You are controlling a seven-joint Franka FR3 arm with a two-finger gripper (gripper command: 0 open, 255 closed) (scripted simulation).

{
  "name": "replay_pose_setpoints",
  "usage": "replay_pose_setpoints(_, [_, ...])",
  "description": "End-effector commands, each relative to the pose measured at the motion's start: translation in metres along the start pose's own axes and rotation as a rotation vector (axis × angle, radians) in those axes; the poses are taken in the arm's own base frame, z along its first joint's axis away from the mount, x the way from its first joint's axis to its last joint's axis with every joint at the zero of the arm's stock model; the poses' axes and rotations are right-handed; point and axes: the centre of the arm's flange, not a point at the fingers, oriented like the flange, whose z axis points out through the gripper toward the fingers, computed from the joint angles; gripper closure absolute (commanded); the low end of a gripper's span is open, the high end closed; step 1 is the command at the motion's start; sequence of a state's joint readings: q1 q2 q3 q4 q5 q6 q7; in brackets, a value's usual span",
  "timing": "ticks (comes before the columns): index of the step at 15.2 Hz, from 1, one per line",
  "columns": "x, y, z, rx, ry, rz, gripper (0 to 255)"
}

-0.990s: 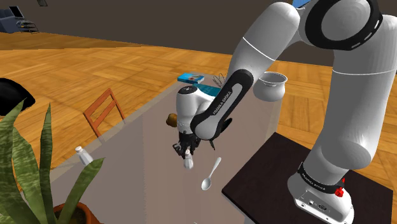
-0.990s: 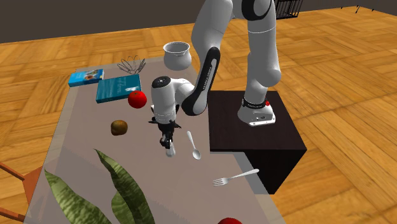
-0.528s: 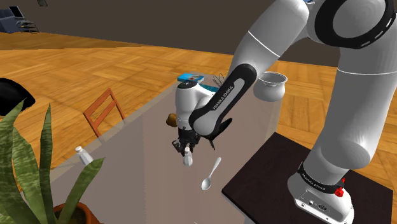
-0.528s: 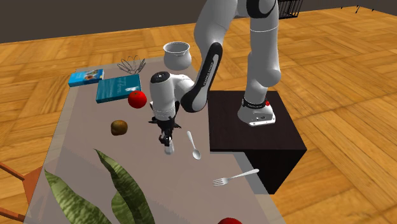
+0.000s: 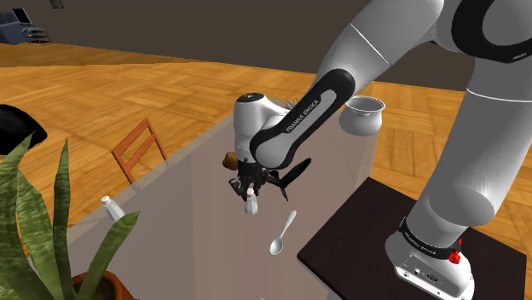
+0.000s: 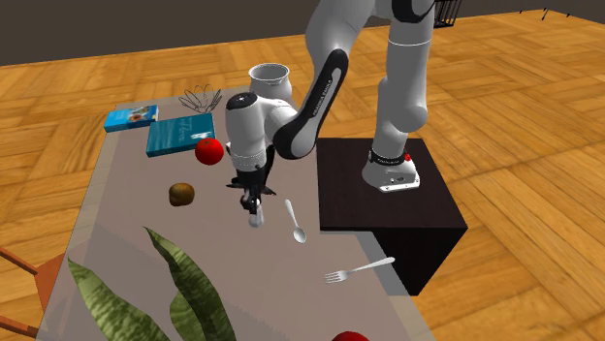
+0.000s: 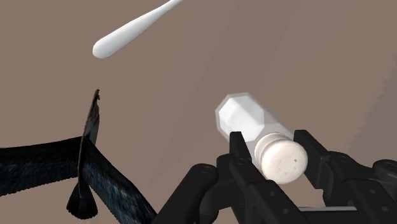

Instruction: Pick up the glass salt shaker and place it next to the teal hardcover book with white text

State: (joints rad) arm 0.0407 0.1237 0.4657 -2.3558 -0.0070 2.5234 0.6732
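My gripper [image 5: 248, 192] [image 6: 254, 206] is shut on the salt shaker [image 5: 250, 205] [image 6: 256, 220], a clear glass body with a pale perforated cap. It hangs a little above the grey-brown table [image 6: 126, 223], close to the white spoon [image 6: 296, 222]. In the wrist view the black fingers [image 7: 245, 156] clasp the shaker [image 7: 254, 124] just below its cap, with the gripper [image 7: 280, 159] pointing down at the tabletop. The teal book with white text [image 6: 180, 134] lies flat at the table's far end, well away from the shaker.
A red apple [image 6: 208, 150] and a brown round fruit [image 6: 180, 194] lie between shaker and book. A smaller blue box [image 6: 130, 117], a wire whisk [image 6: 200, 98] and a grey pot [image 6: 270, 85] stand at the far end. A fork [image 6: 361, 268], plant leaves [image 6: 175, 291] and another shaker [image 5: 109, 207] are nearer.
The arm has raised the wrist and carried the held shaker slightly upward and toward the table's far end. Nothing else on the table has moved.
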Motion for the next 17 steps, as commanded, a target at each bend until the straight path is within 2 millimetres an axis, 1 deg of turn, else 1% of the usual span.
replay_pose_setpoints(1, [0.0,-0.001,-0.01,0.0,0.0,0.0,255])
replay_pose_setpoints(17, [0.001,-0.008,-0.094,0.0,0.0,0.0,255])
